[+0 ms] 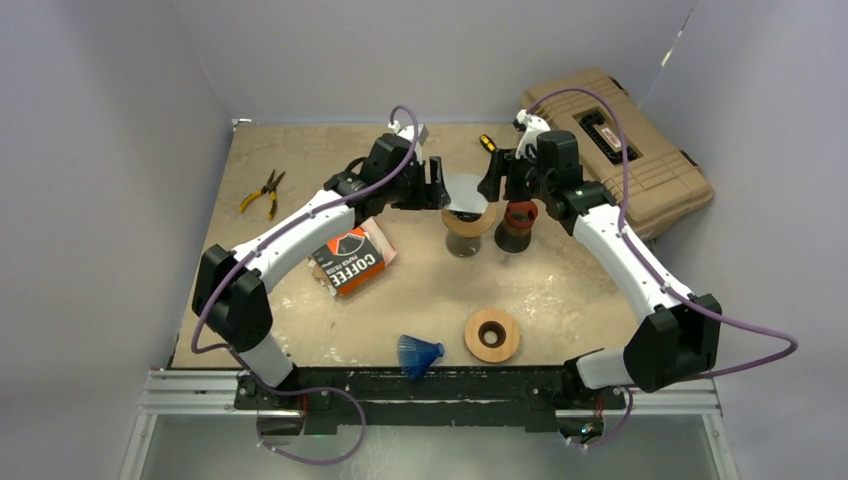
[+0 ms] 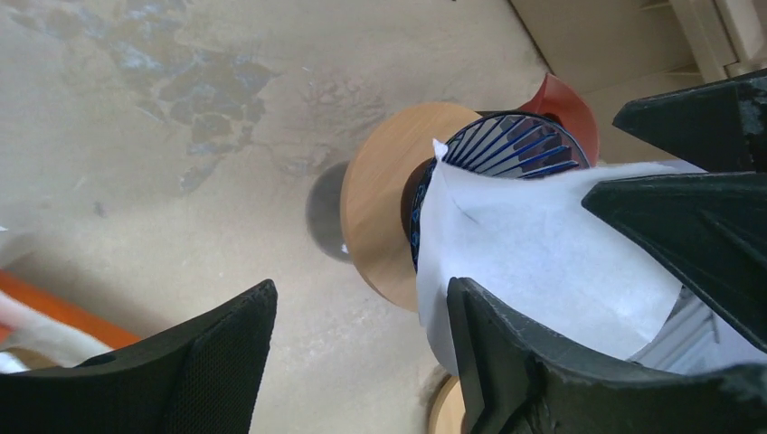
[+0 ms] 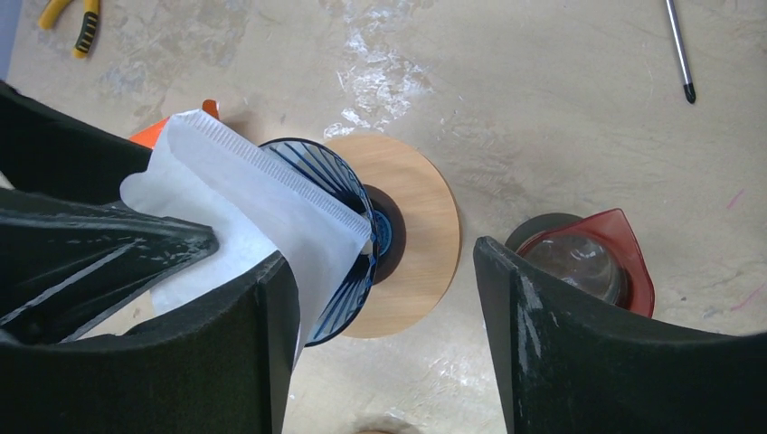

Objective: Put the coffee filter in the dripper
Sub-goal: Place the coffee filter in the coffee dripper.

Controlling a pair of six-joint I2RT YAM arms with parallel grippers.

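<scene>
The white paper coffee filter (image 3: 244, 194) sits tilted in the mouth of a blue ribbed dripper (image 3: 353, 185). The dripper rests in a wooden collar (image 3: 421, 226) on a glass in mid-table (image 1: 467, 228). The filter also shows in the left wrist view (image 2: 543, 244). My left gripper (image 2: 362, 289) is open, its right finger lying against the filter's outside. My right gripper (image 3: 382, 255) is open, its left finger against the filter's other side. In the top view both grippers, the left (image 1: 440, 190) and the right (image 1: 495, 185), flank the filter (image 1: 465, 190).
A red-lidded glass (image 1: 517, 225) stands just right of the dripper. An orange coffee-filter box (image 1: 350, 258) lies left. A second wooden collar (image 1: 492, 335) and a spare blue dripper (image 1: 418, 355) sit near the front edge. Pliers (image 1: 262, 192), a screwdriver (image 1: 487, 143) and a tan case (image 1: 620, 150) lie further out.
</scene>
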